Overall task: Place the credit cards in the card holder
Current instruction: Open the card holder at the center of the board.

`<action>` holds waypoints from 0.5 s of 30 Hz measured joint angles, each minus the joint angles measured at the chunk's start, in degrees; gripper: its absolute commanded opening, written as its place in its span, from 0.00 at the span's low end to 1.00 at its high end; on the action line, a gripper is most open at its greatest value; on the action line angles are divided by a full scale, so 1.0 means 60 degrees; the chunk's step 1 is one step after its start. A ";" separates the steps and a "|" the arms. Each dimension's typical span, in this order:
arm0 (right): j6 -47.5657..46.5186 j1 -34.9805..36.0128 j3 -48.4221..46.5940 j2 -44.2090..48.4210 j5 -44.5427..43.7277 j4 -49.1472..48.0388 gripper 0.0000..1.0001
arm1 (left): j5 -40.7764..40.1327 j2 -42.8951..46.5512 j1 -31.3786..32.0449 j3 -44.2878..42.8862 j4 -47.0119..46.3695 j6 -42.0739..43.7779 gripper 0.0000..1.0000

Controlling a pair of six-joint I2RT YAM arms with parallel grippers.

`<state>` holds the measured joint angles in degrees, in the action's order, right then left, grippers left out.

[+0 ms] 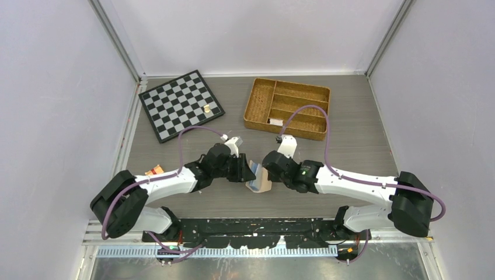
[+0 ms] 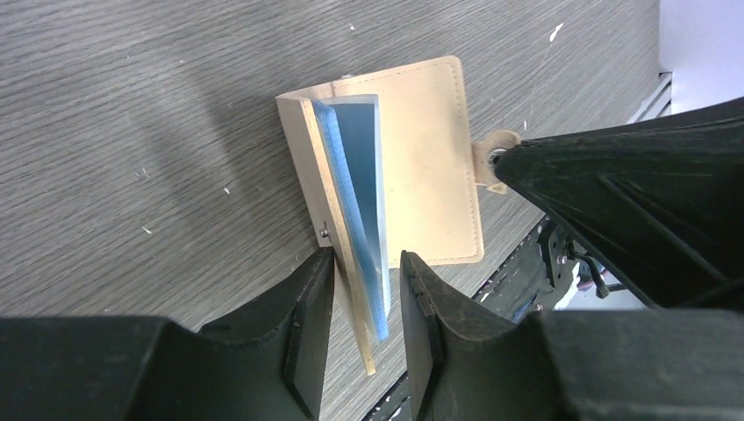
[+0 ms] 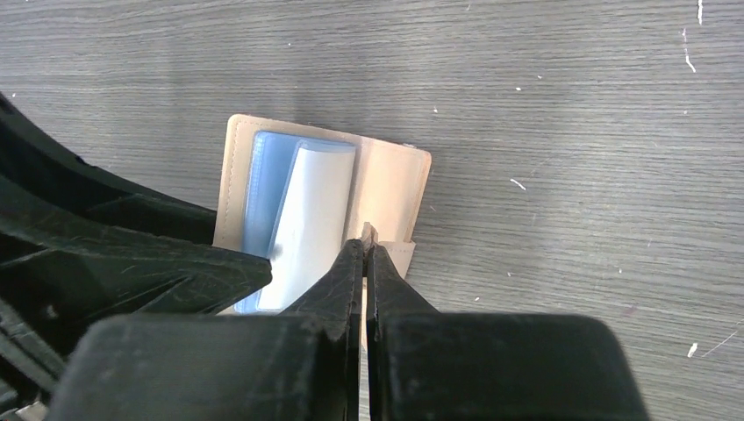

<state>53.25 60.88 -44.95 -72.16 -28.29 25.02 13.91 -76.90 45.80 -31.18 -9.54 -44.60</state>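
Observation:
The peach-beige card holder (image 1: 261, 185) lies open between both arms. One flap (image 2: 430, 175) is held up above the table and the other (image 2: 303, 149) stands upright. A blue credit card (image 2: 355, 175) stands against the raised flap, next to a pale clear sleeve (image 3: 311, 210). My left gripper (image 2: 367, 256) straddles the raised flap and the card. One finger touches the flap, and a sliver of space shows beside the card. My right gripper (image 3: 367, 237) is shut on the snap tab (image 2: 487, 153) at the other flap's edge.
A chessboard (image 1: 181, 105) with one small pale piece lies at the back left. A woven divided tray (image 1: 287, 108) stands at the back right. A small orange-red flat item (image 1: 154, 171) lies by the left arm. The table's near edge and a metal rail run in front of the holder.

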 measured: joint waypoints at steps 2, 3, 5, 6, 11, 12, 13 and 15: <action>0.0015 -0.0011 0.0011 -0.0029 -0.0004 0.0004 0.01 | 0.0000 0.0124 0.0000 0.0018 -0.0004 0.0000 0.33; 0.0018 -0.0025 0.0022 -0.0047 0.0000 0.0007 0.01 | 0.0000 0.0186 0.0000 0.0025 0.0000 -0.0004 0.30; 0.0040 -0.0044 0.0058 -0.0076 0.0000 0.0018 0.00 | -0.0007 0.0273 0.0000 0.0047 -0.0004 -0.0011 0.25; 0.0051 -0.0044 0.0073 -0.0091 0.0000 0.0018 0.01 | -0.0011 0.0291 0.0000 0.0058 -0.0007 -0.0011 0.23; 0.0106 -0.0058 0.0102 -0.0146 0.0004 0.0047 0.00 | -0.0015 0.0302 0.0000 0.0113 -0.0007 -0.0015 0.21; 0.0117 -0.0058 0.0106 -0.0153 0.0004 0.0051 0.01 | -0.0015 0.0302 0.0000 0.0117 -0.0007 -0.0015 0.20; 0.0120 -0.0062 0.0106 -0.0160 0.0004 0.0051 0.01 | -0.0015 0.0302 0.0000 0.0124 -0.0011 -0.0015 0.18; 0.0127 -0.0062 0.0109 -0.0168 0.0004 0.0051 0.01 | -0.0004 0.0302 0.0000 0.0131 -0.0018 -0.0025 0.15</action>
<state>54.02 60.51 -44.29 -73.17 -28.27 25.32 13.89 -75.09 45.80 -30.39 -9.65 -44.75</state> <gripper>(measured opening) 0.031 0.192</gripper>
